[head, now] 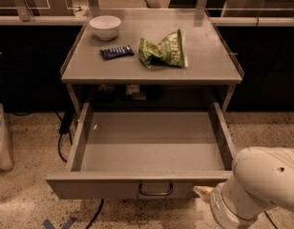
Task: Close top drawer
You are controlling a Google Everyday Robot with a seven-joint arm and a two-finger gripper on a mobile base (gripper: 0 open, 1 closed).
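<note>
the top drawer (pixel 152 147) stands pulled well out beneath the desk (pixel 209 56). the claw (pixel 203 191) sits low by the drawer front, right of its loop handle (pixel 155 190), mostly hidden behind the white arm (pixel 261 185); its state cannot be told.

Robot test lab or workshop-like room, speckled terrazzo floor (pixel 264 128) spreading below, black cable (pixel 59 149) trailing at centre left, blue tape marks (pixel 66 222) sticking at bottom left, white robot arm (pixel 261 185) filling lower right, its claw (pixel 203 191) hovering just beside the front of the open top drawer (pixel 94 189)
</note>
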